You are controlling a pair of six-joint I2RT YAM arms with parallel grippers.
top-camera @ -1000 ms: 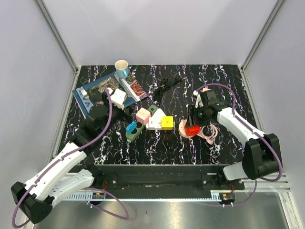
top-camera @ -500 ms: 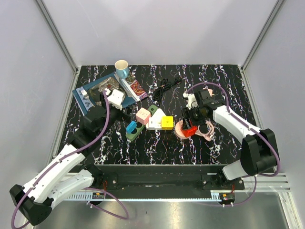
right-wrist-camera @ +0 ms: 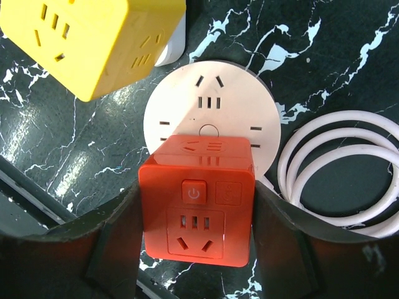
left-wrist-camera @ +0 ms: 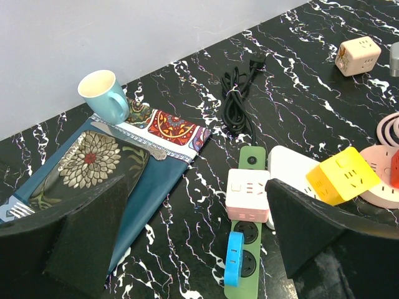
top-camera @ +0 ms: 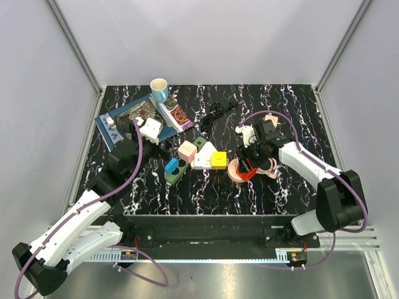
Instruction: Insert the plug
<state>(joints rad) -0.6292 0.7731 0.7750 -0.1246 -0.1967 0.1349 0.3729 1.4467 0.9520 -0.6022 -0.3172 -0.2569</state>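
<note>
Over the right half of the worktop (top-camera: 206, 187), my right hand (right-wrist-camera: 198, 244) is clamped on the red cube plug (right-wrist-camera: 196, 208), one finger on each side face. It hangs over the near edge of the round pink socket (right-wrist-camera: 209, 106), not over its middle. I cannot tell whether it touches the socket yet.

Risks as I judge them:
- The pins are under the cube and hidden, so I have no check that they line up with any slot group. Pushing down off-line would jam them on the face.
- The load would land on the rim, and the socket looks loose, so it could tip or skid on the smooth worktop.
- The white cable coil (right-wrist-camera: 349, 174) lies just beside my right finger and could snag or drag.
- The yellow cube (right-wrist-camera: 93, 37) sits near the socket's far side, so a skid could knock it.

My left hand (left-wrist-camera: 193, 240) is spread wide with nothing in it. It hovers near the green power strip (left-wrist-camera: 251, 159), well apart from the socket, so it gives no bracing.
</note>
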